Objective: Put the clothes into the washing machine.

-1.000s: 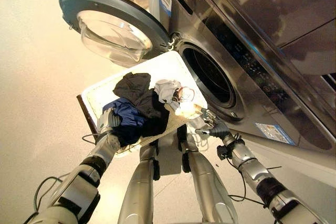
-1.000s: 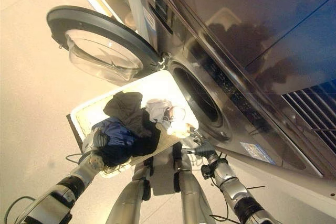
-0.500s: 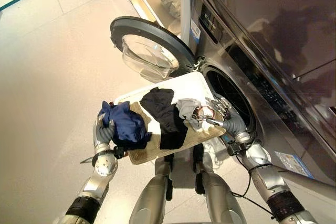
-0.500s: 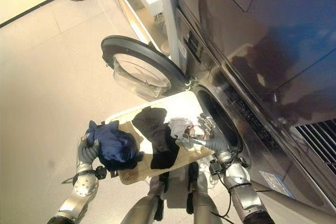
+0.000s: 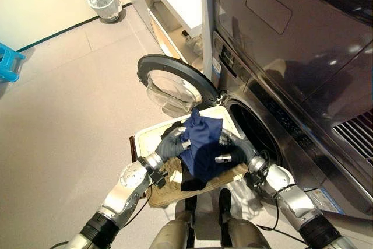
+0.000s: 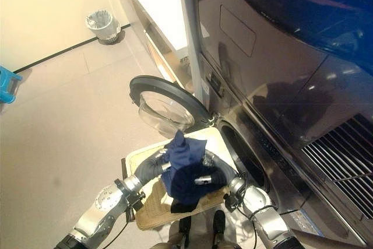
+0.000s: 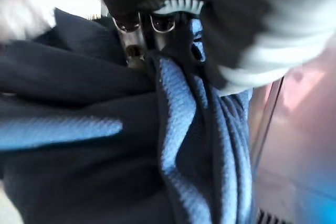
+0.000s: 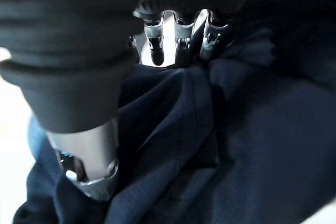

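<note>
Clothes: a blue garment is bunched up in the air between both hands, right over the tray. The left hand is at about 9 o'clock of the bundle, with its fingers curled into the cloth. The right hand is at about 3 o'clock and its fingers are spread open at the cloth. A black piece lies under the blue one on the tray. The washer is at 3 o'clock of the tray, and its round hole is just beside the right hand. The door stands open at 12 o'clock of the tray. A bin stands far off at 11 o'clock, and a blue stool is at 9 o'clock by the edge.
</note>
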Robot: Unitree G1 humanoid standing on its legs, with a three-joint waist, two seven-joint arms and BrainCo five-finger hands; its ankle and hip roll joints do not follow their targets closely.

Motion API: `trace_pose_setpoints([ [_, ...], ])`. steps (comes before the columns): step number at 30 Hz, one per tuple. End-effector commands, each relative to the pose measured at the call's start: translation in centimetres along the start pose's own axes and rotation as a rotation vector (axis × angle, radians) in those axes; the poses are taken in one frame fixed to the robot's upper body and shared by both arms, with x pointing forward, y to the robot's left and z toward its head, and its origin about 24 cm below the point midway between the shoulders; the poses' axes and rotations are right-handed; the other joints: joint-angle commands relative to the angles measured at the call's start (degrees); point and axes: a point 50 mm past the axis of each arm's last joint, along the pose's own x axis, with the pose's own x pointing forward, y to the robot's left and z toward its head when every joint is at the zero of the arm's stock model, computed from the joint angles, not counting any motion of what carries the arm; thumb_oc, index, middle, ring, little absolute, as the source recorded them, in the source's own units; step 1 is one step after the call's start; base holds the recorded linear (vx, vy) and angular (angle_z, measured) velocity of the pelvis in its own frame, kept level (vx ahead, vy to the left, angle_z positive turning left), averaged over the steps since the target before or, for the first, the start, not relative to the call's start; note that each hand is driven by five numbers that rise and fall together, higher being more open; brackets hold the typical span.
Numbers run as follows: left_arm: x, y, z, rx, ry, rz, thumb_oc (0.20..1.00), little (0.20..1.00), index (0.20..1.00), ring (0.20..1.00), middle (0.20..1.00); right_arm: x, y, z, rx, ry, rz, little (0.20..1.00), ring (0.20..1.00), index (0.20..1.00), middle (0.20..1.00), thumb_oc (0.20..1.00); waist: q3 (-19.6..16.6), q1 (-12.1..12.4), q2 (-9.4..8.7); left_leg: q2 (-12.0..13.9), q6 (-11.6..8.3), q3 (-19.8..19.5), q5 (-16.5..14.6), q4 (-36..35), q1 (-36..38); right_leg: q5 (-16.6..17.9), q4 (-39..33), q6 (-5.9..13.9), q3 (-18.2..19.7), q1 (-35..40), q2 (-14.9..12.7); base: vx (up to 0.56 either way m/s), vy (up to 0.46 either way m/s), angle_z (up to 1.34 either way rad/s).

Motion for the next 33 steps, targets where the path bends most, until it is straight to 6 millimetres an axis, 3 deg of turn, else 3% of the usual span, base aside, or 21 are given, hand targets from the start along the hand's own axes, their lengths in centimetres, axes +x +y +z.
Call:
trace_pose_setpoints([
  [1, 0.8, -1.3, 1.6, -0.078, -0.085, -0.150, 0.200, 0.200, 0.200, 0.200, 0.200, 0.7, 3.2, 1.8, 0.107, -0.120, 0.167, 1.000, 1.000, 1.000, 1.000, 1.000, -4.64, -0.62, -3.46, -3.42, 2.07, 1.11, -0.20, 0.46, -0.25, 4.68, -1.98, 5.98, 3.15, 0.39, -3.00, 0.08, -0.032, 0.00],
  [8, 0.3, -2.7, 0.3, -0.208, -0.043, -0.236, 0.200, 0.200, 0.200, 0.200, 0.200, 0.3, 4.9, 1.2, 0.168, -0.105, 0.231, 1.000, 1.000, 1.000, 1.000, 1.000, -5.30, -0.79, -4.04, -3.02, 2.28, 2.27, -1.06, 0.70, 1.14, 4.72, -2.14, 6.49, 3.49, 1.50, -3.14, 0.06, -0.027, 0.00],
  [9, 0.1, -3.0, -0.2, -0.236, -0.027, -0.225, 0.200, 0.200, 0.200, 0.200, 0.200, 0.1, 5.3, 0.8, 0.229, -0.100, 0.251, 0.294, 0.294, 0.294, 0.294, 0.294, -5.50, -0.81, -4.22, -2.84, 2.35, 2.69, -1.30, 0.81, 1.64, 4.65, -2.16, 6.55, 3.56, 2.00, -3.17, 0.14, -0.052, -0.02],
  [10, -0.1, -2.9, -0.5, -0.241, -0.020, -0.210, 0.200, 0.200, 0.200, 0.200, 0.200, 0.1, 5.6, 0.6, 0.267, -0.096, 0.257, 0.200, 0.200, 0.200, 0.200, 0.200, -5.63, -0.77, -4.34, -2.80, 2.38, 2.88, -1.43, 0.87, 1.85, 4.57, -2.21, 6.59, 3.62, 2.29, -3.15, 0.12, -0.045, -0.02],
  [22, -0.7, -1.7, -1.7, -0.134, 0.001, -0.008, 0.200, 0.200, 0.200, 0.200, 0.200, -0.5, 8.4, -3.8, 0.693, 0.093, 0.284, 0.200, 0.200, 0.200, 0.200, 0.200, -3.70, -0.42, -4.89, -2.44, 2.68, 3.45, -1.28, 1.35, 0.88, 4.40, -2.02, 6.61, 4.21, 2.18, -3.22, 0.02, -0.007, 0.00],
  [26, -0.5, -1.5, -1.9, -0.112, 0.011, 0.019, 0.200, 0.200, 0.200, 0.200, 0.200, -0.6, 9.2, -4.2, 0.811, 0.101, 0.324, 0.200, 0.200, 0.200, 0.200, 0.200, -2.97, -0.30, -5.04, -2.42, 2.69, 3.57, -0.99, 1.45, 0.39, 4.52, -1.94, 6.56, 4.18, 1.92, -3.17, 0.00, 0.000, 0.00],
  [33, -0.3, -1.2, -2.2, -0.027, 0.009, 0.124, 0.200, 0.200, 0.200, 0.200, 0.200, -0.3, 10.6, -4.4, 0.870, 0.114, 0.360, 0.200, 0.200, 0.200, 0.200, 0.200, -2.53, -0.29, -5.10, -2.48, 2.70, 3.52, -0.85, 1.85, -0.33, 4.48, -1.81, 6.55, 4.46, 1.51, -3.27, 0.00, 0.000, 0.00],
])
